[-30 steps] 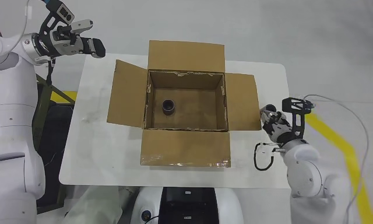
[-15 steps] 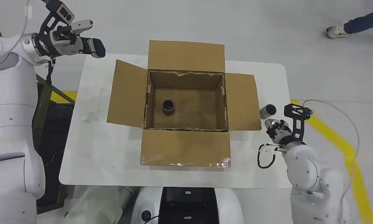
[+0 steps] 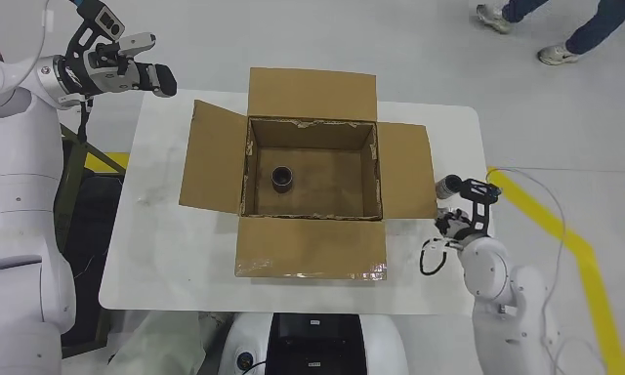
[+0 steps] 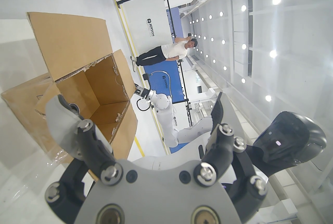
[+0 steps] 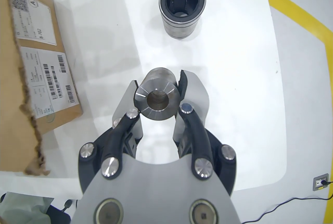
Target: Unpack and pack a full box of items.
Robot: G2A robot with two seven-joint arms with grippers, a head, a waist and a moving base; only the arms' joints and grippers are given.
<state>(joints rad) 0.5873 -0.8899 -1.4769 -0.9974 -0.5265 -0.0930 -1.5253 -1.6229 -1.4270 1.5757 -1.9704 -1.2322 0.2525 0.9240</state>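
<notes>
An open cardboard box (image 3: 311,248) stands mid-table, with one dark ring-shaped cylinder (image 3: 281,179) on its floor. To the right of the box, my right gripper (image 5: 158,88) is shut on a steel cylinder (image 5: 157,97) and sits low over the white table (image 3: 156,248). Just beyond that gripper (image 3: 451,221), a black-bored bearing cylinder (image 5: 182,11) stands upright on the table (image 3: 448,187), apart from the fingers. My left gripper (image 3: 161,79) hangs open and empty above the table's far left corner; its wrist view (image 4: 139,105) looks across at the box (image 4: 72,37).
The box's flaps lie folded outward on all sides, and the right flap (image 5: 39,53) reaches close to my right gripper. A yellow floor line (image 3: 557,229) runs past the table's right edge. Bare tabletop (image 3: 146,219) lies left of the box.
My right gripper has drawn back toward the table's near edge, away from the upright bearing cylinder, which stays in place. The left arm has not moved.
</notes>
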